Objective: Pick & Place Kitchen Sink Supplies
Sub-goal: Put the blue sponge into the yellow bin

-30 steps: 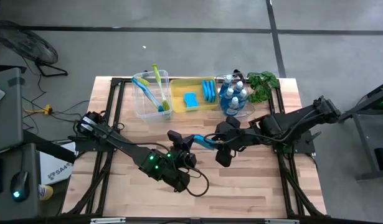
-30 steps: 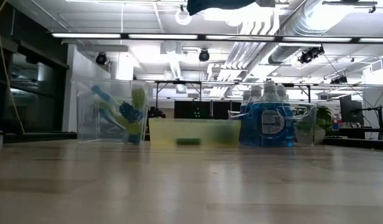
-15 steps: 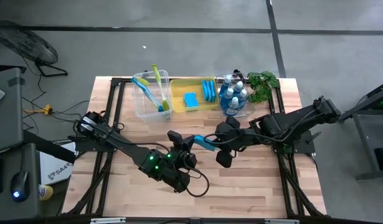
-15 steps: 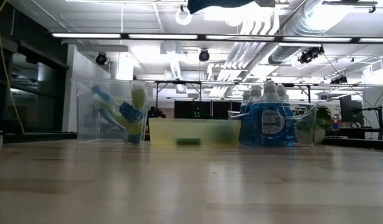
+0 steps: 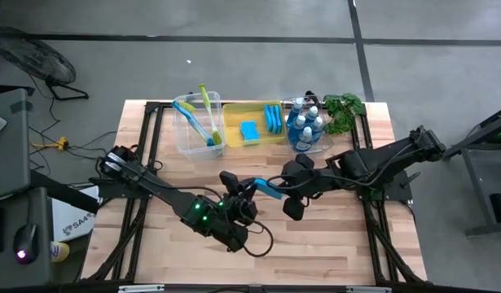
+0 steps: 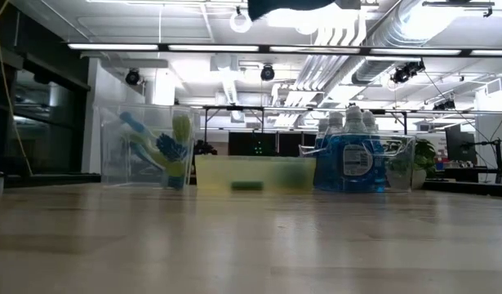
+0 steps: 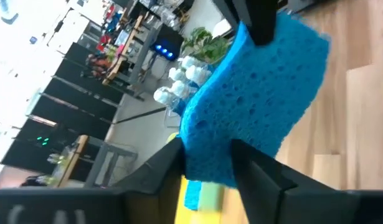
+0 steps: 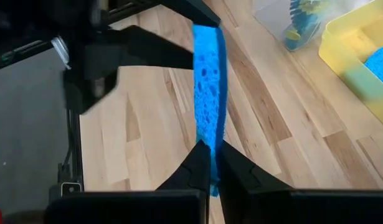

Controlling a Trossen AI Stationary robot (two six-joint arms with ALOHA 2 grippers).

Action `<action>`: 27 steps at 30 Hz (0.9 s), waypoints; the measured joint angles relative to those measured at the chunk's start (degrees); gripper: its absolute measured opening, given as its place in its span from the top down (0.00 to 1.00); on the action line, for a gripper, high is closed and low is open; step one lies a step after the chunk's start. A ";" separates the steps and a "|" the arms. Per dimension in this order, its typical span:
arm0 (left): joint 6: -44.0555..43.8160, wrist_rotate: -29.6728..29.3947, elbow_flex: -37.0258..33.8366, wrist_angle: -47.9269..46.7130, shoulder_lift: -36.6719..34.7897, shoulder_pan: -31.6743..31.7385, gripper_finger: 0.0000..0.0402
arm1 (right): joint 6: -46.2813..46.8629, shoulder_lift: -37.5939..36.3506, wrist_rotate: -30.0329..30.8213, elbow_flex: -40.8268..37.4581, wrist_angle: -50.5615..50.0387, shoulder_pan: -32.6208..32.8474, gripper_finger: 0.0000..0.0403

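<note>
A flat blue sponge [image 5: 265, 187] hangs in the air over the middle of the table, between my two grippers. My right gripper [image 8: 211, 162] is shut on the end toward the table's right. My left gripper [image 7: 207, 165] is at the sponge's other end [image 7: 210, 168], fingers slightly apart, one on each side of it. In the low view only a dark, blue-tinged shape [image 6: 291, 6] shows at the top edge. My right gripper pinches the sponge's end [image 8: 210, 142] between its two fingers, one on each flat face. The fingers come from the table's right, slanting down. The sponge stands on edge, clear of the table, reaching away toward the left gripper. My left gripper: I cannot tell whether a finger [image 7: 169, 163] touches the sponge.
Along the far edge stand a clear bin with dish brushes [image 5: 195, 126], a yellow bin with blue sponges [image 5: 254, 122], a clear bin of blue soap bottles [image 5: 305, 126] and a green plant [image 5: 344, 107]. Bare wood [image 5: 315, 244] lies below and in front of the grippers.
</note>
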 joint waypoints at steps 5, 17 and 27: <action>0.07 -0.21 -0.05 -1.07 -0.80 -1.00 0.56 | 0.43 0.01 0.37 0.00 -2.17 0.34 0.99; -30.33 -3.49 0.04 -24.67 -6.11 -3.63 0.50 | 9.89 -1.71 11.08 0.00 -11.94 2.08 1.00; -71.00 2.25 -2.00 -48.82 -9.32 -5.87 0.50 | 19.61 -1.31 25.46 0.00 -12.02 1.32 1.00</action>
